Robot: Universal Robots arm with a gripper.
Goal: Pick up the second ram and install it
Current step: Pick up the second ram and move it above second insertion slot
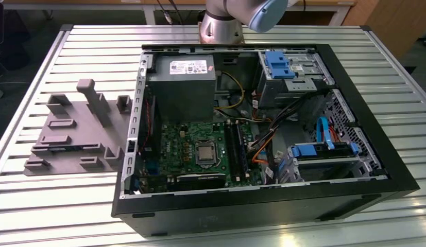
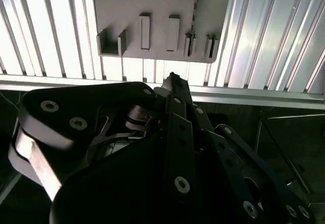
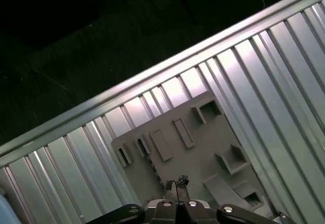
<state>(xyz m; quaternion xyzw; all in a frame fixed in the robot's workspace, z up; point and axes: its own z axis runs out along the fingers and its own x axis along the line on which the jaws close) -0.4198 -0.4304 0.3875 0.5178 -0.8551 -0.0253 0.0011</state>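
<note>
Tabletop [image 1: 62, 206] of ribbed metal carries an open computer case [image 1: 268, 211] and, just beside it, a grey plastic holder block [image 1: 82, 128]. In both wrist views the gripper [image 3: 175, 182] [image 2: 172, 79] hangs above that holder block [image 3: 203, 142] [image 2: 152, 0], clenched, its tips meeting with nothing between them. Below and apart from the tips, the second ram [image 2: 195, 16] stands on edge in the block, a thin dark strip [image 1: 68, 148].
</note>
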